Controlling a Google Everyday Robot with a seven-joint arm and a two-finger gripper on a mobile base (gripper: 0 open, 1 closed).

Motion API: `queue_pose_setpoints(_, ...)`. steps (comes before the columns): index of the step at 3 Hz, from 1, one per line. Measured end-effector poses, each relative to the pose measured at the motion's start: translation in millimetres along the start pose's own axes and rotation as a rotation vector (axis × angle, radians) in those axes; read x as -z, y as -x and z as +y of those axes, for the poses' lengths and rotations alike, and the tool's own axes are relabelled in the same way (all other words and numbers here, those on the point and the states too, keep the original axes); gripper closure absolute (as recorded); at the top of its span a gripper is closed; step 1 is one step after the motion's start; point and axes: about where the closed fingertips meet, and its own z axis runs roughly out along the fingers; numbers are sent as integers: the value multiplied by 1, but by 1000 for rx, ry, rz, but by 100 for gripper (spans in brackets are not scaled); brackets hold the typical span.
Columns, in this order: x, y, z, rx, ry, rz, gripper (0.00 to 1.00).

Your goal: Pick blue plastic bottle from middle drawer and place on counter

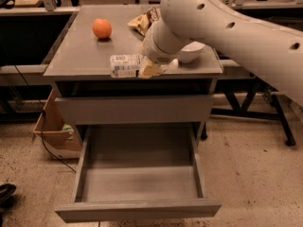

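Note:
The blue plastic bottle, clear with a pale label, lies on its side at the front edge of the grey counter. My gripper is shut on the bottle's right end, with the big white arm reaching in from the upper right. I cannot tell whether the bottle touches the counter or hangs just above it. The middle drawer stands pulled out below, with a bare grey inside.
An orange sits at the back left of the counter. A chip bag and a white bowl lie behind the arm. A cardboard box stands on the floor to the left of the cabinet.

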Motion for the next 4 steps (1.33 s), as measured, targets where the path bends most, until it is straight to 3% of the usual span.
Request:
queue_pose_setpoints(2, -73, 47, -55, -33, -32, -133, 100)
queue_pose_setpoints(3, -98, 53, -71, -71, -38, -164, 100)
queue_pose_setpoints(4, -128, 50, -82, -118, -18, -170, 81)
